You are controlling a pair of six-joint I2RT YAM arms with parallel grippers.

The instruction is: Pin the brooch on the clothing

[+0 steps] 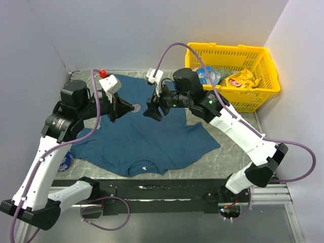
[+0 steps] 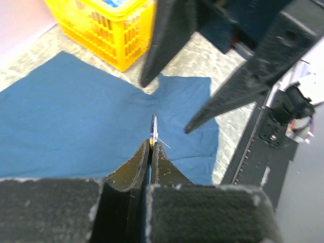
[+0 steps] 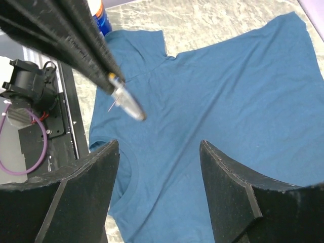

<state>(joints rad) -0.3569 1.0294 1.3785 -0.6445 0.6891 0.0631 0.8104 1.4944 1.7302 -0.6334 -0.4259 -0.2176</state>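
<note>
Looking down from the top camera, I see the clothing (image 1: pixel 152 136) spread flat on the table (image 1: pixel 202 162), its neck opening towards my bases. My left gripper (image 1: pixel 129 107) hangs over the upper part of the shirt, pinched on the brooch (image 1: pixel 135 107), which sticks out past the fingertips. My right gripper (image 1: pixel 152 110) faces it from the other side, near but not touching. A yellow basket (image 1: pixel 253 98) stands at the far right corner, beyond the shirt.

From my left wrist, my two fingers press together with the brooch clamped edge-on between their tips, and a thin pin stands out to its right. Beyond it, the right gripper's two dark fingers are spread wide and point towards the brooch, apart from it. The blue cloth lies below.

From my right wrist, my own fingers stand wide apart and hold nothing. The left gripper reaches in from the upper left with the brooch, blurred, at its tip, in the air above the shirt's chest, not far from the collar.
</note>
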